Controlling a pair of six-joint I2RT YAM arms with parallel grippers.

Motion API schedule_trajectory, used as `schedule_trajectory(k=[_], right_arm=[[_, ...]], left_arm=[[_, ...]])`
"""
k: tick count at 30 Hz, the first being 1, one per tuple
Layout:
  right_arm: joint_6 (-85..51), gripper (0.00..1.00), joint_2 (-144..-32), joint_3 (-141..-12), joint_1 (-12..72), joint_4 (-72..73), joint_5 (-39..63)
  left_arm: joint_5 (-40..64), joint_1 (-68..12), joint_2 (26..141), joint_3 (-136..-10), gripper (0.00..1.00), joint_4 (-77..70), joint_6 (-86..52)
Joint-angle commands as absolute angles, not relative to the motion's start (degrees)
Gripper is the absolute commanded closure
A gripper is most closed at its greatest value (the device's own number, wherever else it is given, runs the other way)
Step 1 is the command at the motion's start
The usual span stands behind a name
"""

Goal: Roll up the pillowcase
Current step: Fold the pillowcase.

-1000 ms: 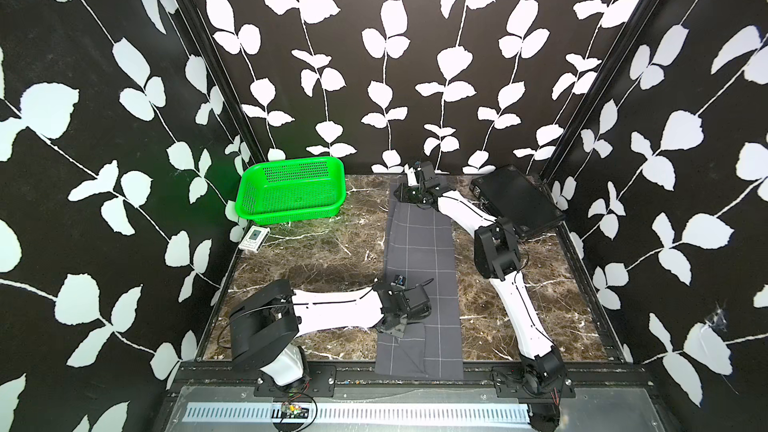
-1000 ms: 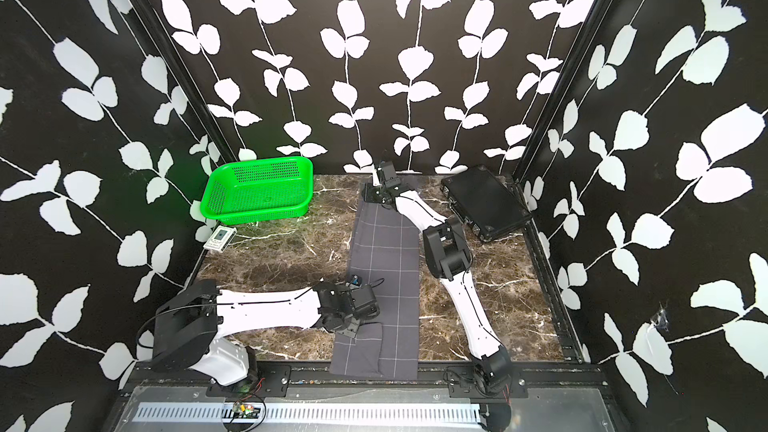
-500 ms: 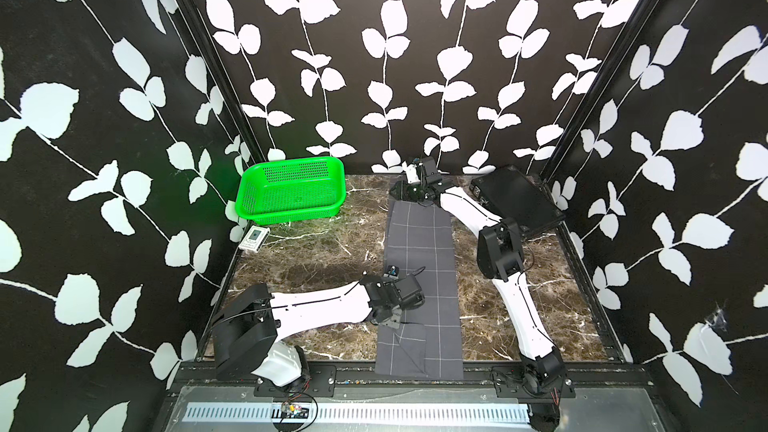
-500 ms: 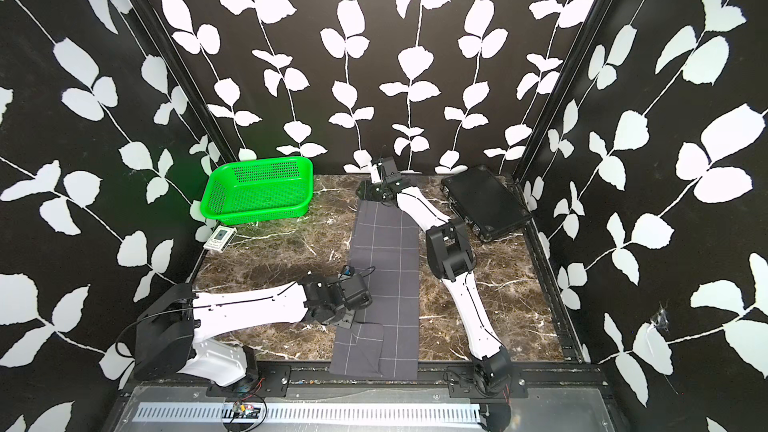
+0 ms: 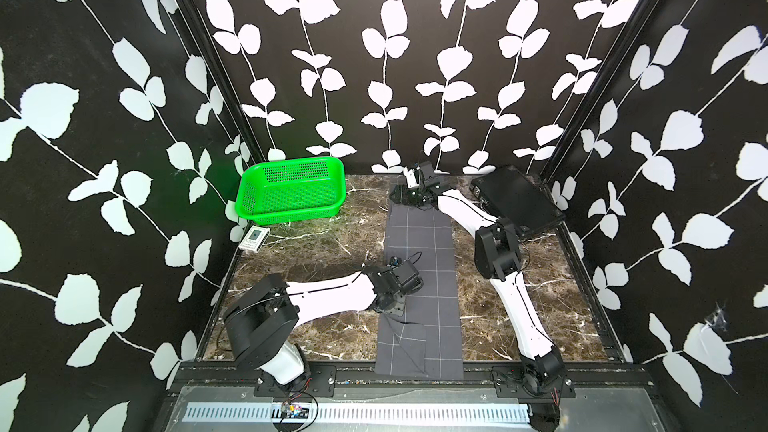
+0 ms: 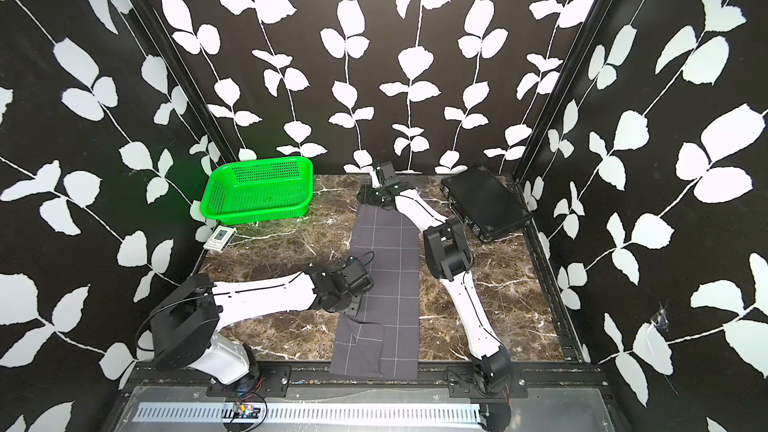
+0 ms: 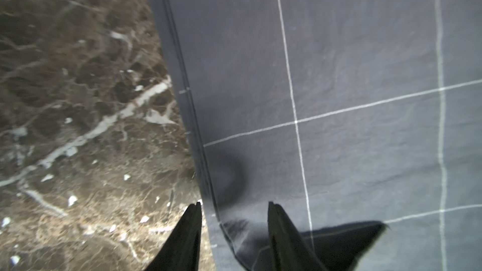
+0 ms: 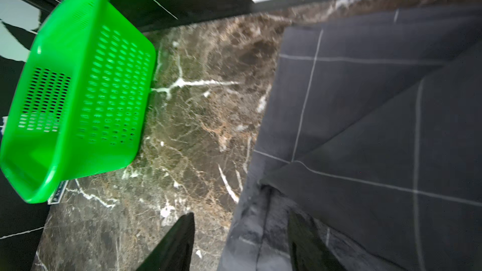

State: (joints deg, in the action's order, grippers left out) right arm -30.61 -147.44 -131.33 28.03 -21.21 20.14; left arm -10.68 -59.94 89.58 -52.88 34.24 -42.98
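Observation:
The pillowcase [image 5: 432, 268] [image 6: 390, 259], dark grey with a thin white grid, lies as a long flat strip from the table's back to its front edge. Its near left corner [image 5: 401, 342] is folded over. My left gripper [image 5: 394, 308] [image 7: 233, 204] hovers at the strip's left edge, open, with the hem running between its fingertips [image 7: 194, 212]. At the far left corner my right gripper [image 5: 400, 197] [image 8: 241, 213] is open too, and a rumpled bit of the pillowcase [image 8: 365, 116] lies between its jaws, not pinched.
A green perforated basket [image 5: 291, 193] [image 8: 73, 95] stands at the back left, with a small white card [image 5: 254, 238] in front of it. A rigid black case [image 5: 515, 201] lies at the back right. Patterned walls close in three sides of the marble table [image 5: 316, 251].
Both grippers' jaws have spread wider. The left gripper has drawn back a little towards the strip's left edge. The right gripper has shifted slightly at the far corner.

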Motion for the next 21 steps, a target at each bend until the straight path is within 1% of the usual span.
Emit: schedule_trajectory(k=[1, 3, 6, 9, 12, 15, 18, 21], right_arm=[[-30.5, 0.37, -147.9, -133.7, 28.6, -21.5, 19.6], [-28.5, 0.36, -146.3, -133.2, 28.6, -23.4, 18.7], [-27.7, 0.36, -141.5, -127.1, 28.4, -20.8, 18.3], [-26.7, 0.36, -137.5, -123.6, 27.9, -20.9, 18.6], [-25.2, 0.36, -133.0, -119.3, 27.0, -21.3, 18.0], [-24.3, 0.36, -128.2, -113.4, 25.4, -21.9, 17.1], [-24.6, 0.36, -122.0, -104.2, 24.2, -20.0, 17.3], [-24.1, 0.36, -116.1, -95.5, 24.2, -19.9, 17.8]], left_arm=[[-10.9, -59.9, 90.0, -53.3, 0.59, 36.0, -41.5], [-11.5, -59.9, 90.7, -54.0, 0.6, 38.5, -40.9], [-11.8, -59.9, 91.0, -54.2, 0.63, 40.3, -40.5], [-11.6, -59.9, 91.1, -53.7, 0.64, 40.3, -40.1], [-11.4, -59.9, 91.3, -53.4, 0.68, 41.1, -39.7], [-11.0, -59.9, 91.2, -52.5, 0.7, 41.3, -39.6], [-9.9, -59.9, 90.7, -51.0, 0.73, 40.9, -39.7], [-9.4, -59.9, 89.8, -49.9, 0.74, 40.6, -40.0]])
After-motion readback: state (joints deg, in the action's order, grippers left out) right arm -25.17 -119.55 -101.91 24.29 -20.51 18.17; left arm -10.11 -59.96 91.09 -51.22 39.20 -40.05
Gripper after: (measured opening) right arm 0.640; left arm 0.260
